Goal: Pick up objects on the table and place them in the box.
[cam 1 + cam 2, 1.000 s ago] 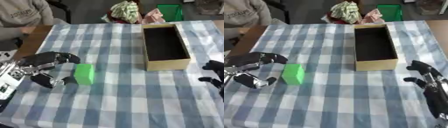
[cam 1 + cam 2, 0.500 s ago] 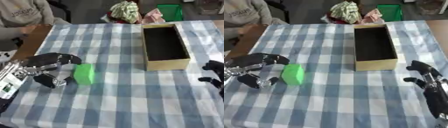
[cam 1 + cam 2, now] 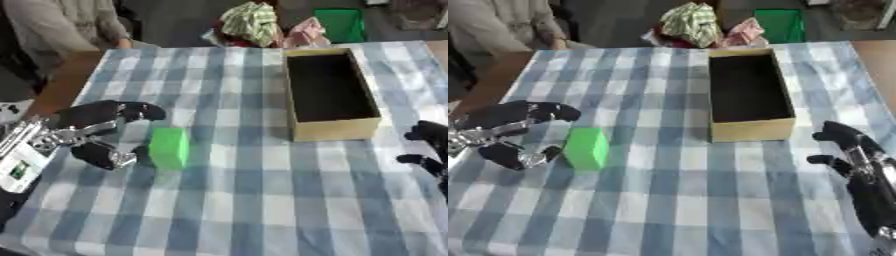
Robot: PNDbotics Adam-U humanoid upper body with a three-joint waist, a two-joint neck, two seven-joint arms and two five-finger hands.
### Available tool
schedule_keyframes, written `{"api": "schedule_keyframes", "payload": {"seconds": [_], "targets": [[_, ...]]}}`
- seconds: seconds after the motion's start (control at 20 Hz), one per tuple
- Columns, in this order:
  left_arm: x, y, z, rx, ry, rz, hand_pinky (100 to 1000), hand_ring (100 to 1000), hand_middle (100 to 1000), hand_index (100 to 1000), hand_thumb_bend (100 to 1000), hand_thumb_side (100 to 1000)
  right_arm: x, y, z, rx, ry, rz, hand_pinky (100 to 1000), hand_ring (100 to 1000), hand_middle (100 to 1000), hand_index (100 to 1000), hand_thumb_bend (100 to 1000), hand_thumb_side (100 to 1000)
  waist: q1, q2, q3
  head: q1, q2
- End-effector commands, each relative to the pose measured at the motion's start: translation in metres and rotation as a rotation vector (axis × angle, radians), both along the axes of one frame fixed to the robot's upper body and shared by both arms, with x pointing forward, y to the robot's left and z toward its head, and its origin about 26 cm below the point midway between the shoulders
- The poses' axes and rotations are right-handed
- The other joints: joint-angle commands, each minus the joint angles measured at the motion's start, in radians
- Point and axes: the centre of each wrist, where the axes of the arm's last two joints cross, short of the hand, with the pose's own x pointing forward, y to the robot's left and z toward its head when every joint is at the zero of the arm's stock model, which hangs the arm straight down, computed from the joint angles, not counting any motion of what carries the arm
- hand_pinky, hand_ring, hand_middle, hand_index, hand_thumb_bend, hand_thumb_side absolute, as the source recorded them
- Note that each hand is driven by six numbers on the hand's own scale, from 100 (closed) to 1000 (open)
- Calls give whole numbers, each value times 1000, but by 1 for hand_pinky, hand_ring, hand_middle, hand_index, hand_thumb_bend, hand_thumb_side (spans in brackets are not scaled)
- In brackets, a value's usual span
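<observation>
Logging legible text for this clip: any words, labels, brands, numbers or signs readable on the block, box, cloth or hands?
None can be read.
Green block: plain faces, no marking.
Box: plain tan walls, dark inside, no print.
Checked cloth: pattern only.
Left hand: a small white panel with a green patch sits on the arm behind it; too blurred to tell whether it holds text.
Right hand: no marking visible.

Even, diffuse lighting is observed; no glare is seen. Short, faint shadows are cast. Overall softness is present, and detail toward 12 o'clock is blurred.
</observation>
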Motion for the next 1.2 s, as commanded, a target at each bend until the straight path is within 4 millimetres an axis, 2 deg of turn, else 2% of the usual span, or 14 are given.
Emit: {"api": "schedule_keyframes", "payload": {"seconds": [0.05, 0.45, 0.6, 0.7, 0.8, 1.2], "targets": [[2, 3, 11, 16, -17, 5, 824, 846, 907, 982, 137, 691, 0, -1, 5, -18, -20, 6, 650, 1000, 679, 830, 100, 718, -2, -14, 1, 3, -6], [5, 0, 11, 38, 5, -13, 817, 838, 895, 981, 155, 767, 0, 0, 5, -19, -20, 8, 651, 1000, 679, 831, 100, 721, -2, -13, 0, 3, -5], [7, 0, 10, 48, 10, -18, 800, 822, 875, 976, 260, 810, 0, 0, 5, -20, -20, 9, 651, 1000, 680, 831, 100, 722, -2, -13, -1, 3, -5], [8, -1, 9, 50, 5, -21, 796, 816, 867, 975, 297, 797, 0, 0, 5, -20, -19, 9, 651, 1000, 679, 831, 100, 724, -2, -12, -1, 3, -5], [10, -1, 8, 54, 1, -22, 791, 810, 859, 974, 302, 773, 1, 0, 5, -21, -19, 9, 651, 1000, 679, 831, 100, 724, -2, -12, -3, 3, -5], [15, -4, 5, 70, -6, -32, 786, 803, 848, 976, 270, 786, 0, 0, 4, -20, -16, 8, 651, 1000, 679, 831, 100, 732, 0, -11, -6, 4, -5]]}}
